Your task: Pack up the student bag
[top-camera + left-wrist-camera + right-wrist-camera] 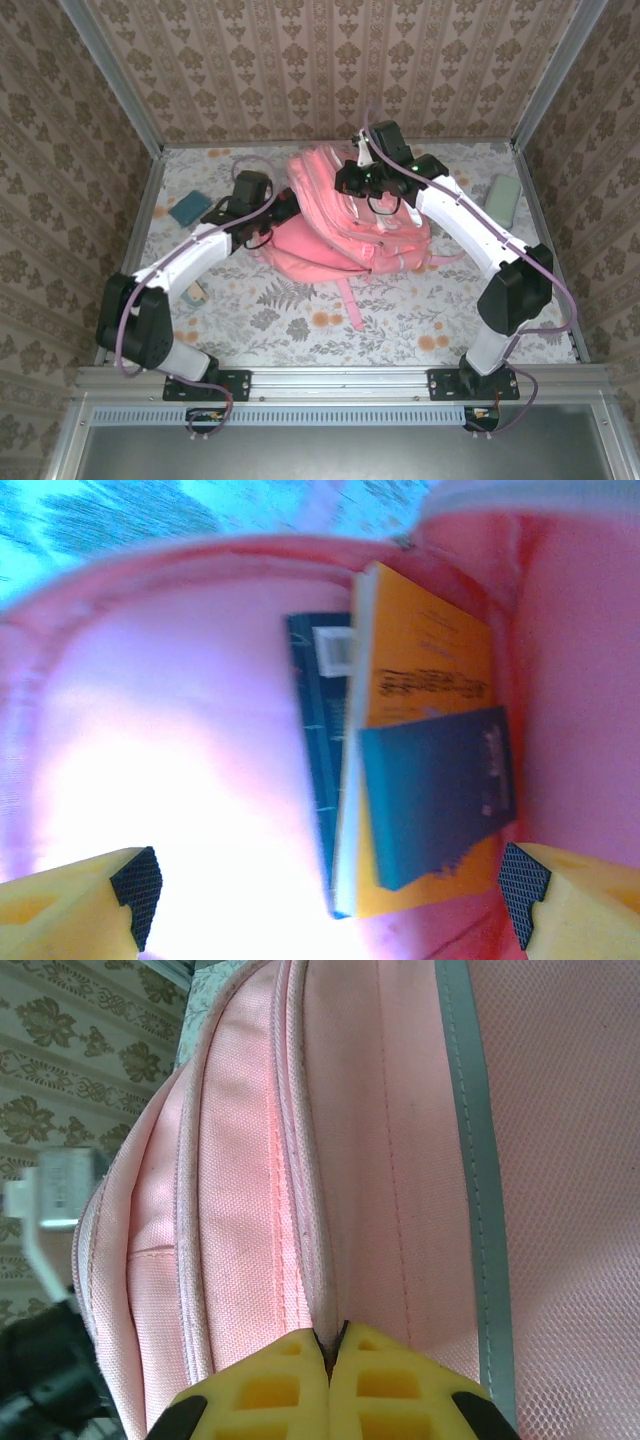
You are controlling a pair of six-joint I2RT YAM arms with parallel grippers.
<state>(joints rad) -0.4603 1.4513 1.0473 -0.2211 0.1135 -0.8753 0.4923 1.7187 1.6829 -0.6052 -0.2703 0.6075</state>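
The pink student bag (345,235) lies in the middle of the table. My left gripper (283,207) reaches into the bag's open left end. In the left wrist view this gripper (328,895) is open, and its yellow fingers (70,905) stand wide apart inside the pink lining (160,730). Ahead of it, inside the bag, an orange book (425,640), a teal book (435,790) and a dark blue book (320,730) stand on edge, and none of them is gripped. My right gripper (329,1345) is shut on a fold of the bag's fabric (390,1140) beside a seam, near the grey stripe (475,1160).
A teal case (190,208) lies at the back left of the table and a pale green case (502,195) at the back right. A small object (193,295) sits by the left arm. One bag strap (350,300) trails toward the near edge. Patterned walls close in three sides.
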